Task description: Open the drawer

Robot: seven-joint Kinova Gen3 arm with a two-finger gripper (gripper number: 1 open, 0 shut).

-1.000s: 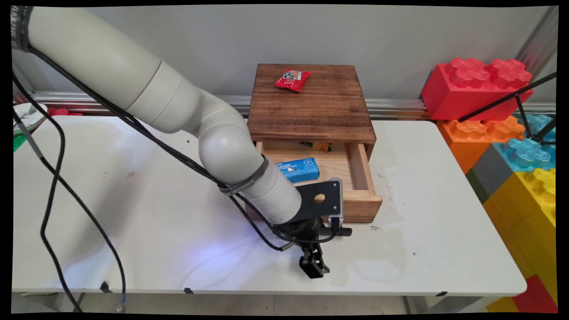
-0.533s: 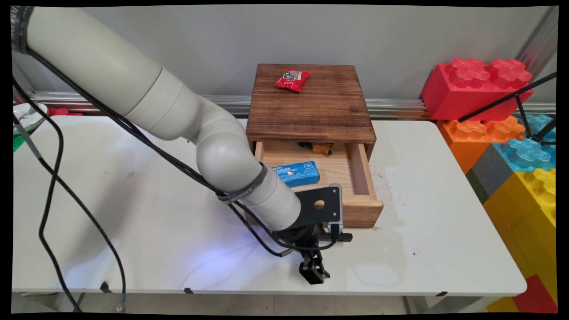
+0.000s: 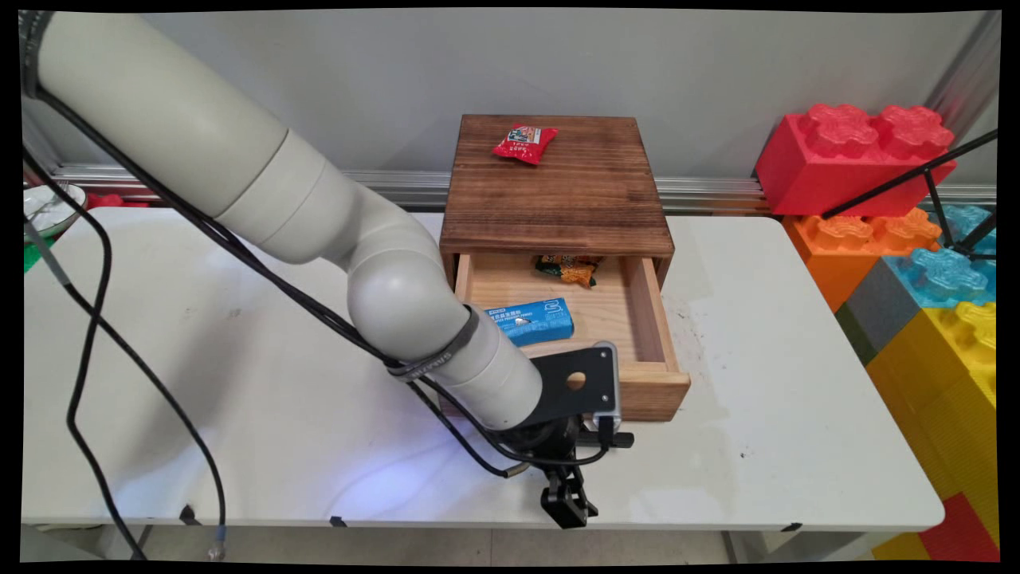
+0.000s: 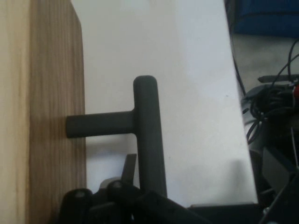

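Note:
A dark wooden cabinet [image 3: 558,191] stands at the back of the white table [image 3: 239,383], with its light wood drawer [image 3: 655,389] pulled out. My gripper [image 3: 566,504] [image 4: 140,189] hangs in front of the drawer, close to the table's near edge. It is shut on the drawer's dark T-shaped handle [image 4: 145,130], which sticks out from the drawer front [image 4: 51,116]. In the drawer lie a blue box [image 3: 531,320] and, further back, an orange and green snack packet [image 3: 570,269]. On the cabinet top rests a red packet [image 3: 524,143].
Large toy bricks, red [image 3: 857,151], orange [image 3: 865,239], blue and yellow [image 3: 948,359], are stacked beyond the table's right end. A black rod [image 3: 908,175] crosses them. A bowl [image 3: 49,209] sits at the far left. Black cables [image 3: 96,343] hang over the table's left half.
The gripper has moved toward the table's near edge with the handle, and the drawer has slid further out. More of the snack packet at its back now shows.

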